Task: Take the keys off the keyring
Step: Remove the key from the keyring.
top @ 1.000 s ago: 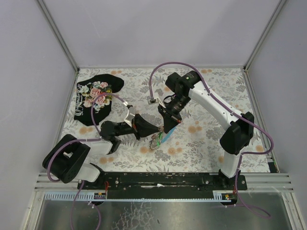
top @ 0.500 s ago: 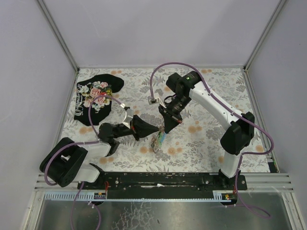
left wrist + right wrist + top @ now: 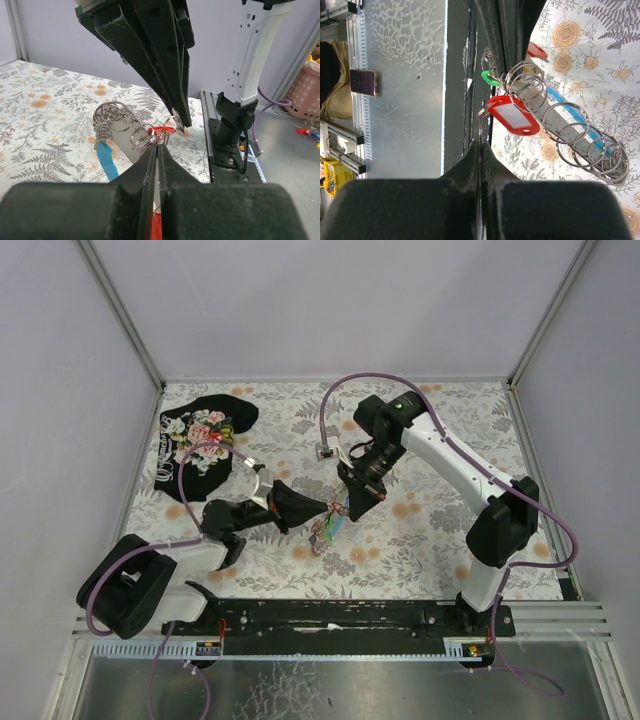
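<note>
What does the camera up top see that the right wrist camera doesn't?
Only the top view shows the black flowery cloth and the whole left arm and right arm. The right wrist view shows small details more clearly: a red tag with a white label, a green tag and a row of silvery rings. Both show the keyring, its blue fob and the flowery table cover.

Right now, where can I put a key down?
The table is bare far right, behind the right arm, and near, between keyring and that arm's base. Crowded: the middle, where both jaws meet, and the black cloth far left.
</note>
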Robot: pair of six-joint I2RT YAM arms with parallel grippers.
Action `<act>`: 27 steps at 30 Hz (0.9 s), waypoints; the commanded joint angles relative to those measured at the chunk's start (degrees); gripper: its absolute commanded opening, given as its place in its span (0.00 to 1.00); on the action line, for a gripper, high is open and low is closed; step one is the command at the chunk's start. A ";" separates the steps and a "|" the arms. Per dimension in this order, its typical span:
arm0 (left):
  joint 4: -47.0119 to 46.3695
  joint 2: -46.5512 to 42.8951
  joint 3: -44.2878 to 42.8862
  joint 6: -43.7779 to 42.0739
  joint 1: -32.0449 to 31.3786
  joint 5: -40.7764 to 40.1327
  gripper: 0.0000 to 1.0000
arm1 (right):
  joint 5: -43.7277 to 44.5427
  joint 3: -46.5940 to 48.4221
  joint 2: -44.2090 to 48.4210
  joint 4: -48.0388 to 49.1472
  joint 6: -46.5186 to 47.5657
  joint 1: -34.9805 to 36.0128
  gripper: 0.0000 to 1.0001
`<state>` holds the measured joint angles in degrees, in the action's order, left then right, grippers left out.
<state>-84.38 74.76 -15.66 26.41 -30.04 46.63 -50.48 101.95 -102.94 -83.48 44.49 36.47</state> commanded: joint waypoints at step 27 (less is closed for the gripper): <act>-6.65 -3.82 3.02 -1.89 0.42 -6.88 0.00 | -7.02 -3.33 0.32 -0.81 2.44 0.19 0.08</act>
<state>-84.16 71.70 -13.21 24.64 -30.11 43.00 -54.13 98.06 -102.94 -81.38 46.06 36.49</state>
